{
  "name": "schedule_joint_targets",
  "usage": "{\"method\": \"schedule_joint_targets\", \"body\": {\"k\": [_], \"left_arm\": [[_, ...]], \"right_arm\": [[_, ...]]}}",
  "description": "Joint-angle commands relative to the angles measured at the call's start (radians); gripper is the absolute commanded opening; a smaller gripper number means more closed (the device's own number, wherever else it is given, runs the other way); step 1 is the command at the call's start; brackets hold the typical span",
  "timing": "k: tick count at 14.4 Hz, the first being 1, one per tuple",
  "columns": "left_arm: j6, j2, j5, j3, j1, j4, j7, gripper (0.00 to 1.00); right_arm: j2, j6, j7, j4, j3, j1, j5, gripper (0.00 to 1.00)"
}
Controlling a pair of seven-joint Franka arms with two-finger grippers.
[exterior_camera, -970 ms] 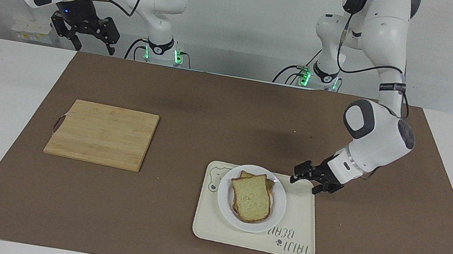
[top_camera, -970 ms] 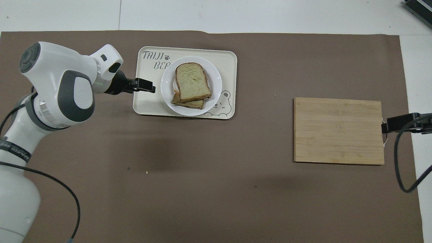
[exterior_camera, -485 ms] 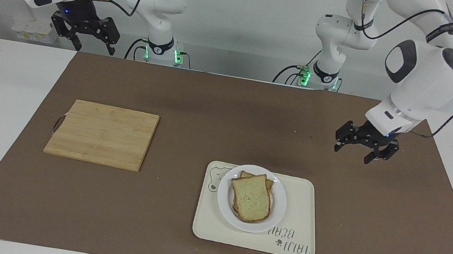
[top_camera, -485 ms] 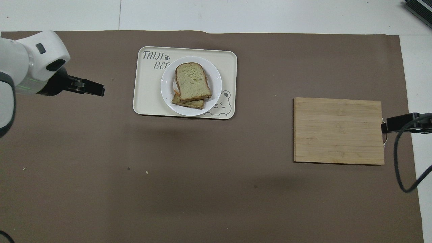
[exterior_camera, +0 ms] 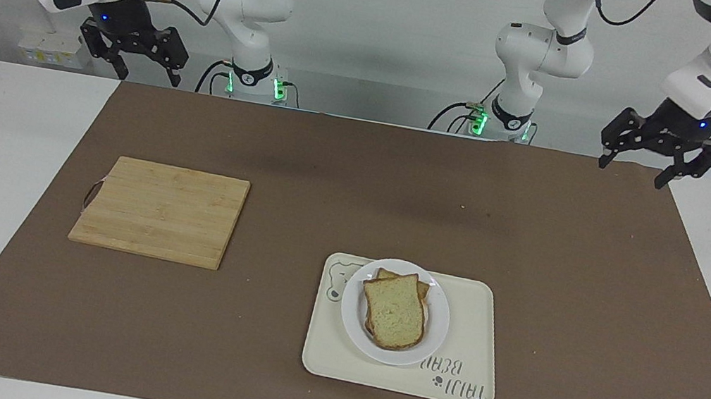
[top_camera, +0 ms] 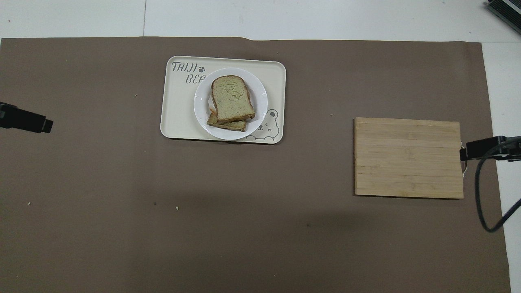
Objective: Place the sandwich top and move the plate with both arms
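Note:
The sandwich top, a pale slice with a brown crust, lies on another slice on the white plate. The plate sits on a cream tray. My left gripper hangs open and empty over the mat's corner at the left arm's end, well away from the plate. My right gripper waits open and empty, high over the mat's corner at the right arm's end.
A bamboo cutting board lies on the brown mat toward the right arm's end, a little nearer to the robots than the tray. A few crumbs dot the mat.
My left gripper has pulled away from the plate's rim on the tray, risen, and swung back to the mat's corner by the robots. The sandwich, the plate and the right arm have not moved.

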Motion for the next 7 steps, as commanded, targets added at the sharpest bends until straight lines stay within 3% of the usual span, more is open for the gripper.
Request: {"method": "schedule_joint_targets", "body": {"k": [1, 4, 7], "left_arm": [[-0.125, -0.032, 0.038, -0.005, 0.035, 0.006, 0.056, 1.0], [-0.171, -0.089, 0.053, -0.01, 0.052, -0.001, 0.082, 1.0], [-0.159, -0.091, 0.056, -0.011, 0.052, -0.013, 0.079, 1.0]], "right_arm": [[0.002, 0.013, -0.03, -0.001, 0.004, -0.009, 0.007, 1.0], [0.002, 0.013, -0.028, -0.001, 0.004, -0.009, 0.007, 1.0], [0.002, 0.013, -0.03, 0.0, 0.004, -0.009, 0.007, 1.0]]}}
